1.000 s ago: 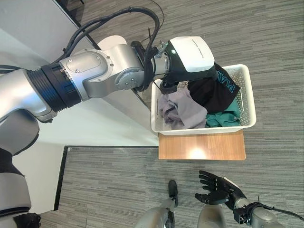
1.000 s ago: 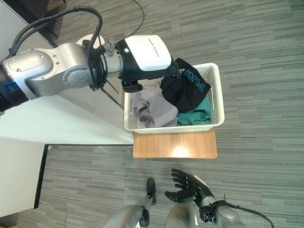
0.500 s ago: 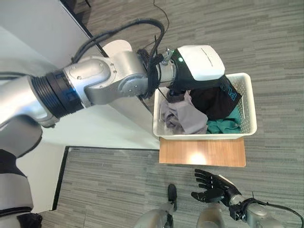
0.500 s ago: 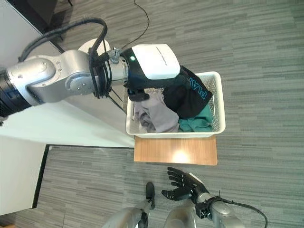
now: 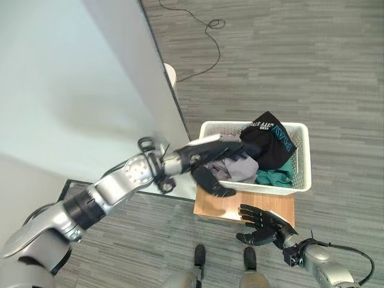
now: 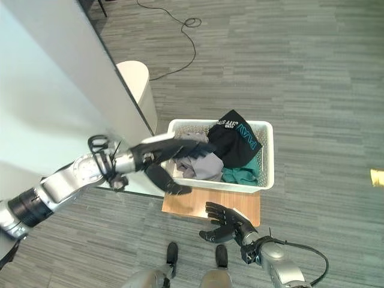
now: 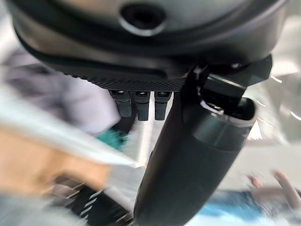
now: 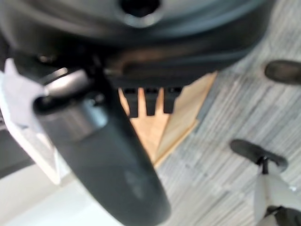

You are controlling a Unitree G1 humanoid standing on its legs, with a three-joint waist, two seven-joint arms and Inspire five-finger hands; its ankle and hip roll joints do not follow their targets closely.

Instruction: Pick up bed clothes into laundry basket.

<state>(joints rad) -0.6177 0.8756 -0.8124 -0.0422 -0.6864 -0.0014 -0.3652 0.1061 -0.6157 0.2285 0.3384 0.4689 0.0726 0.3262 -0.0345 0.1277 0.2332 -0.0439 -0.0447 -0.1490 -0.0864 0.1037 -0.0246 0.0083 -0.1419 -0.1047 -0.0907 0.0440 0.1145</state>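
Left eye view: laundry basket [image 5: 303, 157] loaded, both robot hands empty.
White basket sits on a wooden stand [image 5: 210, 206] beside the wall, holding a grey garment [image 5: 235, 170], a black garment [image 5: 267, 138] and a teal garment [image 5: 277, 176]. Left robot hand [image 5: 207, 162] is over the basket's near rim, fingers extended, holding nothing. Right robot hand [image 5: 259, 225] hangs low before the stand, fingers spread.
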